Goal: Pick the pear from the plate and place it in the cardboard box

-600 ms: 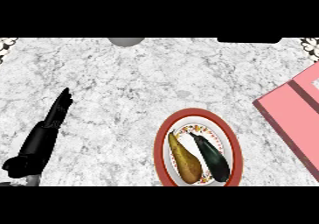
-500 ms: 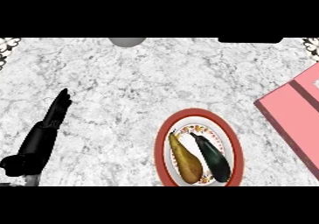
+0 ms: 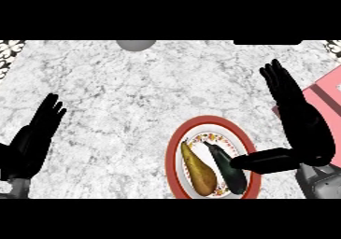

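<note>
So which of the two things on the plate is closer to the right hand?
The dark one; the right hand's thumb reaches over it. The brown pear lies on its far side.

Beside the yellow-brown fruit, a dark eggplant [image 3: 228,172], lengthwise and slightly tilted. Underneath everything, a white-grey marble counter [image 3: 131,102]. At the far edge, a grey rounded object [image 3: 136,45], only partly visible.

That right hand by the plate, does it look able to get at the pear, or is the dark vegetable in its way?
Probably yes, though not straight from the side. The right hand is open, its thumb over the dark vegetable, which lies between it and the pear. The pear's top is uncovered, so coming from above looks possible.
</note>
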`<action>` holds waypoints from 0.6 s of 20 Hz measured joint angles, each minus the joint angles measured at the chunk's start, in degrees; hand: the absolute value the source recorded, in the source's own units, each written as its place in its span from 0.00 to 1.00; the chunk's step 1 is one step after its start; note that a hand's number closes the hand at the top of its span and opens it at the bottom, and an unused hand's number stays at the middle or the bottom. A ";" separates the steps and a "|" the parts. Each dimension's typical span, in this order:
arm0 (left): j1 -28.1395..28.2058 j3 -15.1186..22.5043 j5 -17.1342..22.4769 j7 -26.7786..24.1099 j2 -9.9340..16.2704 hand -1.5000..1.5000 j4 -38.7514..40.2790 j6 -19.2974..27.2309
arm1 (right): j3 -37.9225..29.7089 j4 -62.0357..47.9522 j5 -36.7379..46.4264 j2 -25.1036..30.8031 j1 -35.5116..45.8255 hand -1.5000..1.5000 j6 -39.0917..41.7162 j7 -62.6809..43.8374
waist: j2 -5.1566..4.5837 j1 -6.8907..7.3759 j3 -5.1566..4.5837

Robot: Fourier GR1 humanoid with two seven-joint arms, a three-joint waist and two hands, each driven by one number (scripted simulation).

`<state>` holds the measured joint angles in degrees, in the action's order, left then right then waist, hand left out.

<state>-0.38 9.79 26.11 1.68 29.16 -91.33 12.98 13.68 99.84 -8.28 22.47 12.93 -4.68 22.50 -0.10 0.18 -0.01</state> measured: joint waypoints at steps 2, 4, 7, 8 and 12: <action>0.59 -1.19 1.29 0.83 0.55 0.50 -0.07 -1.01 | 1.67 2.01 1.33 0.04 -3.38 0.00 1.71 5.72 | 0.11 -0.21 0.03; 0.07 -2.32 2.33 2.43 0.87 0.50 -0.05 -1.32 | 2.75 5.35 3.08 1.79 -6.07 0.00 3.46 8.74 | 0.19 -0.52 0.04; 0.18 -3.56 3.17 3.31 1.39 0.50 0.15 -2.04 | 4.80 9.34 8.85 6.33 -9.17 0.00 4.81 8.31 | 0.39 -0.82 -0.02; 0.51 -3.67 3.34 3.38 1.39 0.50 -0.01 -2.15 | 5.21 10.29 11.44 8.43 -9.48 0.00 5.07 6.95 | 0.49 -0.90 -0.07; 1.01 -3.62 3.53 3.82 1.09 0.50 -0.33 -2.27 | 6.39 14.54 22.04 15.69 -9.13 0.00 5.76 -1.63 | 0.71 -1.20 -0.23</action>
<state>0.63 6.18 29.64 5.50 30.25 -91.66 10.71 20.07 114.39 13.77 38.16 3.81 1.08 20.87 0.61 -1.02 -0.24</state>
